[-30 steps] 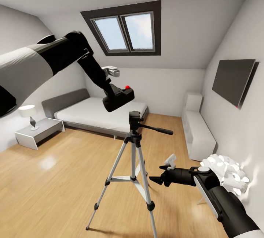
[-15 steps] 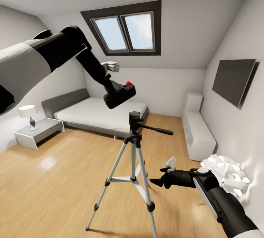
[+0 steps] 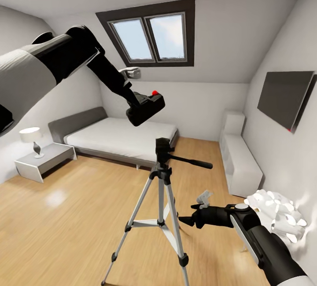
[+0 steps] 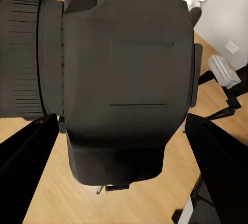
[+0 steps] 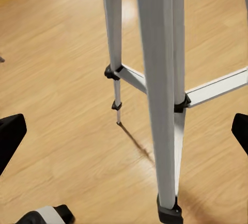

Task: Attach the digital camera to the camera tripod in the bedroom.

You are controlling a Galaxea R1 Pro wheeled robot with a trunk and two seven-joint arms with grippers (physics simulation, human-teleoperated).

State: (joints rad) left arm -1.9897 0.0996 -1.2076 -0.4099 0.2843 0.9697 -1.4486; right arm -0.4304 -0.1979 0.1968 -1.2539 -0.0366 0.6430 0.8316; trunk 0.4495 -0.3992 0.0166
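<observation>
Now: left pincer (image 3: 140, 111) grasps digital camera (image 3: 146, 108) | right pincer (image 3: 193, 215) spread | camera tripod (image 3: 161, 180) feet cropped

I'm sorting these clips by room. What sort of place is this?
Most likely an attic bedroom: a grey bed with a white mattress, a nightstand carrying a small lamp, and a skylight set into a sloped white ceiling.

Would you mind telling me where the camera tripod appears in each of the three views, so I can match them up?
Head view: the camera tripod stands centre, lower half, on the wood floor.
Left wrist view: a few dark tripod parts at the frame's edge, past the digital camera.
Right wrist view: its silver legs fill the middle.
Shared landmark: the wood floor.
</observation>
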